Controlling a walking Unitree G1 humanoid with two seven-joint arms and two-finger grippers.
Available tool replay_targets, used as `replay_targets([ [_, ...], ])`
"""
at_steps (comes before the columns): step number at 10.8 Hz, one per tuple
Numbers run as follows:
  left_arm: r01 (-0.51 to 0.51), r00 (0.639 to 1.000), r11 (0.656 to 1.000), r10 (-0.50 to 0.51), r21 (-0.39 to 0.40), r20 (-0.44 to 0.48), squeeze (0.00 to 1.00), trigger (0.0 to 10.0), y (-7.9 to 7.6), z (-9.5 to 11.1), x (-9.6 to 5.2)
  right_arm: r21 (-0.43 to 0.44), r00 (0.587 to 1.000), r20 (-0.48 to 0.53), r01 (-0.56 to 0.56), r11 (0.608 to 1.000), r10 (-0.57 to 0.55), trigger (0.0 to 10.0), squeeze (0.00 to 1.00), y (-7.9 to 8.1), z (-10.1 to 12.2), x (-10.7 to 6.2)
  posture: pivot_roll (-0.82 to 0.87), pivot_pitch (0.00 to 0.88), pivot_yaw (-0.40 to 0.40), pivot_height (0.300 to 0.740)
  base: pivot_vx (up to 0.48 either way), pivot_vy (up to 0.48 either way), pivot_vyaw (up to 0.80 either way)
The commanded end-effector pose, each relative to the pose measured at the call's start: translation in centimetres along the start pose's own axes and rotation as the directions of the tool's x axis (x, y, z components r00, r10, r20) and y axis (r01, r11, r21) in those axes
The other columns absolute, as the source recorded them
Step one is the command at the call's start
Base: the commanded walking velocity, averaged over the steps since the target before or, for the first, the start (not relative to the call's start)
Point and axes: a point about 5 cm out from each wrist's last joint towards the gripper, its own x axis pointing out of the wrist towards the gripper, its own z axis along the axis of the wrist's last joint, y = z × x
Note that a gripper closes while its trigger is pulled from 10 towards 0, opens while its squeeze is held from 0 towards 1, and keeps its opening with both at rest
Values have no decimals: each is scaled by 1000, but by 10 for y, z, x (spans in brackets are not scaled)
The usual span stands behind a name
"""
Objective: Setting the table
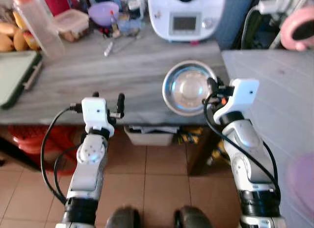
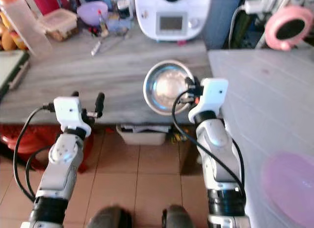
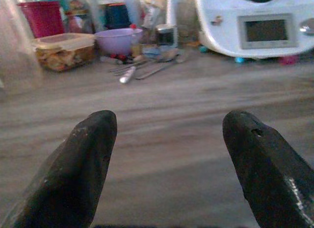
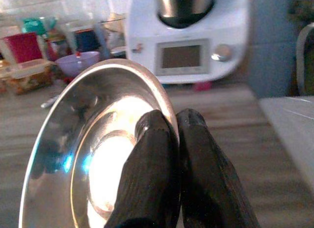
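While my right gripper (image 4: 176, 139) has its two fingers pressed together on the rim of the steel bowl (image 1: 186, 88), I judge the step in hand to be carrying that bowl over the wooden counter (image 1: 122, 71); the bowl sits over the counter's near edge, just in front of the white kitchen machine (image 1: 186, 14), and whether it is lifted or touching the wood I cannot tell from the head views. One finger lies inside the rim, the other outside; the grip is at the rim's right side, nearest my wrist.

In the wrist view the bowl is tilted, its hollow facing back toward my fingers; being round, it has no long axis to speak of, only the rim's plane, which stands steeply there.

My left gripper (image 1: 108, 107) hovers over the counter's front edge with its fingers spread wide and nothing between them.

Next, as I judge it, I must lower the bowl toward the counter and level it before setting it down; a pinch on a thin, smooth rim could let it slip or pivot.
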Motion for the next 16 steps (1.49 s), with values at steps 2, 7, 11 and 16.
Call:
replay_targets([
  [2, -55, 998, 998, 55, 28, -12, 0, 10000, 14, 1, 0, 24, 998, 19, -61, 998, 60, 0, 0, 13, 4, 8, -80, 133, 48, 740, 129, 414, 0],
  [7, -111, 993, 989, 114, 99, -24, 0, 10000, 27, 0, -20, 160, 993, -96, -60, 985, 76, 0, 0, 11, -14, 17, -53, 148, 45, 740, 0, 283, 0],
  [11, -36, 995, 989, 50, 142, -91, 0, 10000, 27, -9, -50, 237, 973, -232, 44, 970, 12, 0, 0, 0, -28, 29, -30, 167, 39, 740, 0, 0, 0],
  [16, 15, 996, 993, -5, 114, -92, 0, 10000, 17, -6, -47, 251, 928, -356, 205, 946, -107, 10000, 1000, -17, -36, 38, -35, 167, 38, 740, 0, 0, 0],
])
